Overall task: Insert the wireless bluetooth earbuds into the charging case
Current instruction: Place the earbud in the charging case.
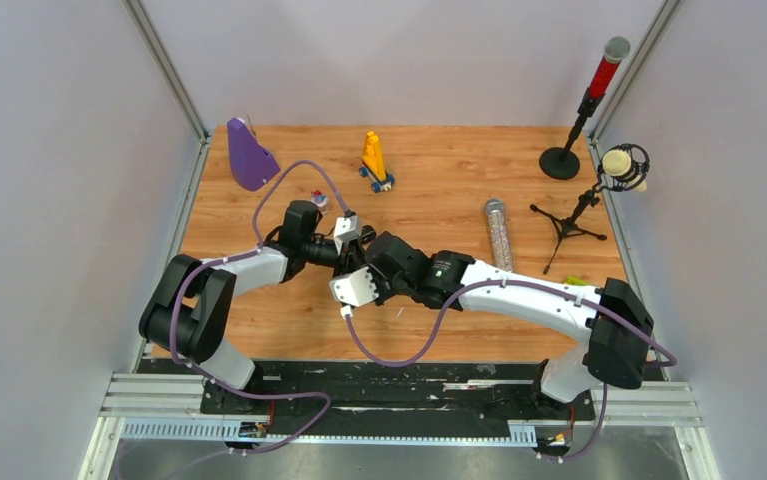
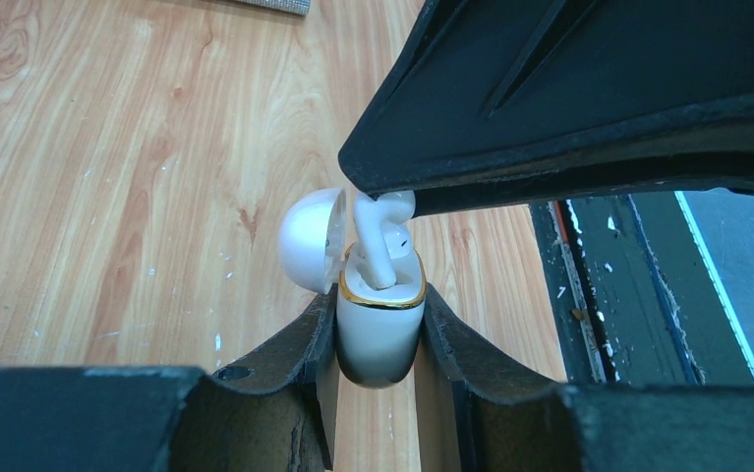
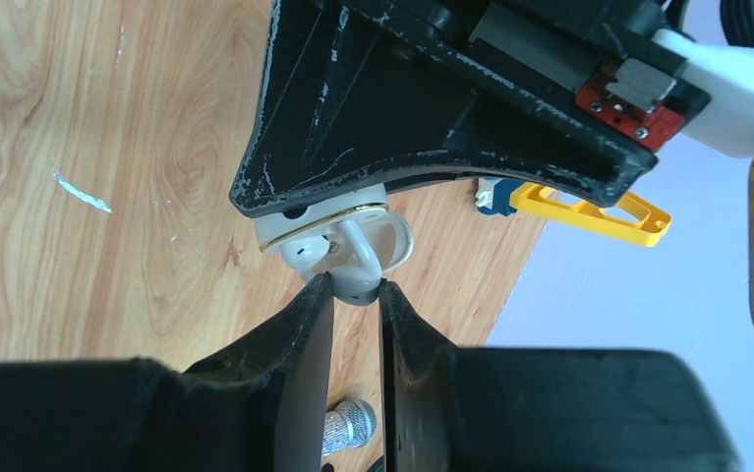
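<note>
My left gripper (image 2: 379, 313) is shut on a white charging case (image 2: 380, 334) with a gold rim, held upright above the table with its lid (image 2: 310, 241) swung open to the left. My right gripper (image 3: 353, 286) is shut on the head of a white earbud (image 3: 357, 258). The earbud's stem (image 2: 375, 258) points down into the case's open top. In the right wrist view the case (image 3: 299, 246) sits under my left gripper's black finger (image 3: 402, 108). In the top view both grippers meet near the table's middle left, left gripper (image 1: 347, 238) and right gripper (image 1: 359, 280). No black earbuds show.
A purple wedge (image 1: 249, 155) and a yellow toy (image 1: 375, 160) stand at the back. A silver glitter microphone (image 1: 499, 232) lies right of the arms. A red microphone on a stand (image 1: 587, 110) and a cream microphone on a tripod (image 1: 614, 175) stand far right. A thin white sliver (image 3: 83, 192) lies on the wood.
</note>
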